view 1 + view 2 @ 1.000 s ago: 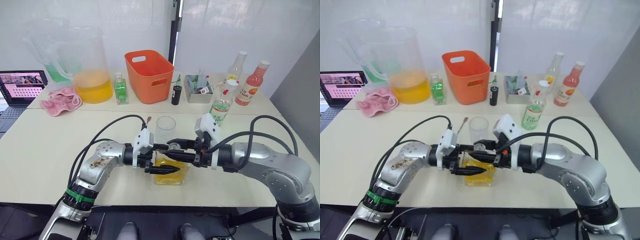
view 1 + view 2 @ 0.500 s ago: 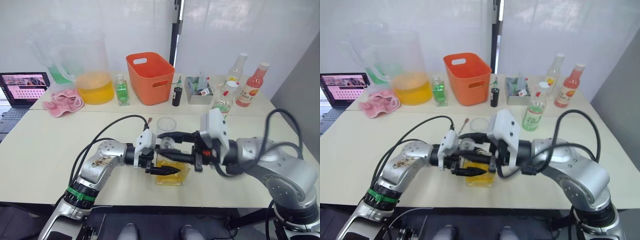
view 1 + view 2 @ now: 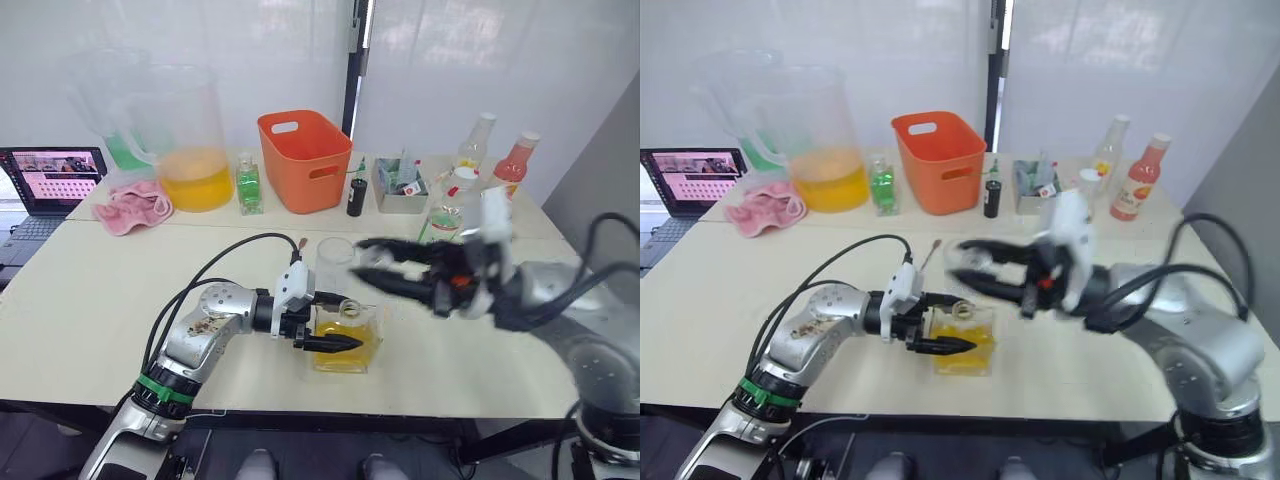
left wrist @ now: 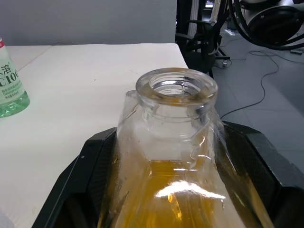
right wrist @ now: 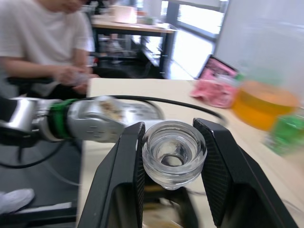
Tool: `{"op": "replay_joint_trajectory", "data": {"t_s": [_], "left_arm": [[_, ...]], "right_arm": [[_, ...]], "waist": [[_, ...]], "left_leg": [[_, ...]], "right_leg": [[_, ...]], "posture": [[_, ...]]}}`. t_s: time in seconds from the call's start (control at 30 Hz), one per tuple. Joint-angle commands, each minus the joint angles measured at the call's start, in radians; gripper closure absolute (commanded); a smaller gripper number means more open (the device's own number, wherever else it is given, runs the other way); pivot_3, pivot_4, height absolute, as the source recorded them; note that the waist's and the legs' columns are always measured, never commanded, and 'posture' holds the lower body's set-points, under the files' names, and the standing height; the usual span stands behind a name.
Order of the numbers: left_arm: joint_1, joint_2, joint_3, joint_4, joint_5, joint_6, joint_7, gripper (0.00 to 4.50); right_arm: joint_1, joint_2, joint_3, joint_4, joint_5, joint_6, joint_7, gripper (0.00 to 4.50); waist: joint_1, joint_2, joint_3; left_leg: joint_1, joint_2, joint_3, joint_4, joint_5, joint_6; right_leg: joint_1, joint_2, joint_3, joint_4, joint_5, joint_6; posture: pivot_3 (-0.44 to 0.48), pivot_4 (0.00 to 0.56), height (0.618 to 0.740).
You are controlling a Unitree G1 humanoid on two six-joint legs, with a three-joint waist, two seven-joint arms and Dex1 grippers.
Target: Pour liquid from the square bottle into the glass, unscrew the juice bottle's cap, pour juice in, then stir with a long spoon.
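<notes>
On the table point(image 3: 90, 290), left pincer point(image 3: 328, 322) clamps the square bottle point(image 3: 347, 342); right pincer point(image 5: 173, 183) pinches its stopper point(image 5: 174, 154).

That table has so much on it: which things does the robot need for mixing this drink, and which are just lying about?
Needed: square bottle, held by the left gripper; its stopper, in the right gripper; glass; juice bottle.

Lying about: pitcher, orange basket, pink cloth, laptop, pink-liquid bottle.
</notes>
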Motion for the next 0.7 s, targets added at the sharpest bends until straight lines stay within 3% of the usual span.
{"op": "replay_joint_trajectory", "data": {"t_s": [0.03,0.2,0.3,0.7], "left_arm": [[0.051,-0.012,-0.053,0.067,0.072,-0.043,0.003,1.67],[0.055,-0.035,-0.030,0.080,0.076,-0.113,0.018,1.67],[0.056,-0.036,-0.025,0.074,0.070,-0.112,0.025,1.67],[0.074,-0.041,-0.010,0.018,0.050,-0.075,0.052,1.67]], "right_arm": [[0.088,-0.047,-0.167,0.045,0.018,-0.009,-0.018,3.39],[0.244,-0.076,-0.346,0.179,-0.080,-0.070,-0.059,3.39],[0.297,-0.074,-0.380,0.251,-0.153,-0.108,-0.085,3.39],[0.229,0.113,-0.283,0.631,-0.480,-0.318,-0.368,3.39]], "waist": [[0.003,0.003,-0.002],[0.014,0.004,-0.002],[0.013,0.006,-0.003],[0.005,0.016,-0.004]], "left_leg": [[0.000,0.000,0.000,-0.001,0.000,0.000],[-0.002,-0.001,0.001,0.000,0.000,0.001],[-0.001,-0.001,0.001,0.000,0.000,0.001],[-0.002,-0.002,0.001,0.001,0.000,0.001]], "right_leg": [[0.001,0.000,0.000,-0.002,0.000,0.000],[0.001,-0.001,0.001,-0.005,0.000,0.000],[0.001,-0.001,0.001,-0.005,0.001,0.000],[0.001,-0.001,0.001,-0.005,0.001,0.001]], "posture": [[0.000,0.150,0.703],[0.000,0.150,0.703],[0.000,0.150,0.703],[0.000,0.150,0.703]]}}
